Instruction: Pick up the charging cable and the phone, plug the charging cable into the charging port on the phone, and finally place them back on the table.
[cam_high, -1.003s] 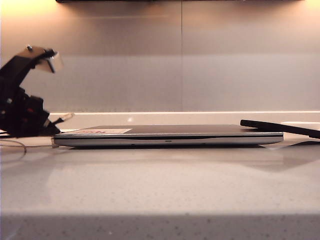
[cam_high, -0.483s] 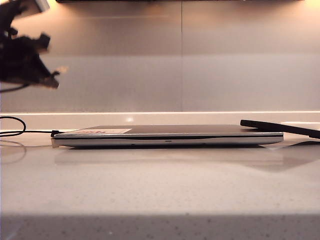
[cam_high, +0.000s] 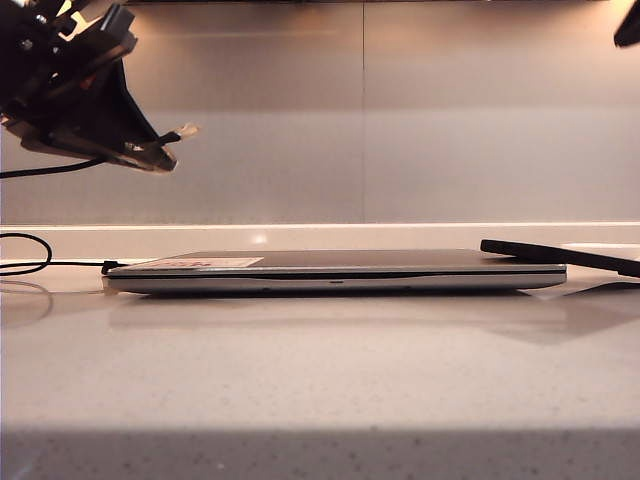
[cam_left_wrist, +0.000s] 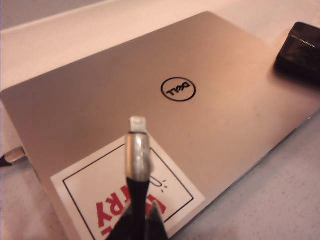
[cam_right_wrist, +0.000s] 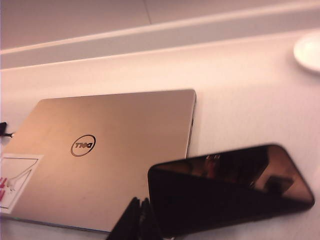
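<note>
My left gripper (cam_high: 158, 150) hangs high at the exterior view's left, shut on the charging cable (cam_high: 60, 167). The cable's silvery connector tip (cam_left_wrist: 137, 144) sticks out past the closed fingers (cam_left_wrist: 131, 226), above the laptop's sticker. Its black cord trails off to the left. The phone (cam_high: 560, 255), a thin black slab, lies tilted at the right with one end resting on the laptop's corner; the left wrist view shows the phone (cam_left_wrist: 301, 49) too. My right gripper (cam_right_wrist: 140, 216) is shut and empty, hovering high above the phone (cam_right_wrist: 230, 187). The pale table (cam_high: 320, 370) lies below.
A closed silver laptop (cam_high: 335, 270) with a white-and-red sticker (cam_left_wrist: 125, 200) fills the middle. Another black cord (cam_high: 25, 262) loops on the table and ends in a plug at the laptop's left edge (cam_left_wrist: 12, 156). A white dish (cam_right_wrist: 310, 50) sits beyond the phone. A backsplash wall (cam_high: 400, 150) stands behind.
My left gripper has lifted from table level at the left to high up and swung rightward, carrying the cable. A dark part of the right arm has entered the top right corner.
</note>
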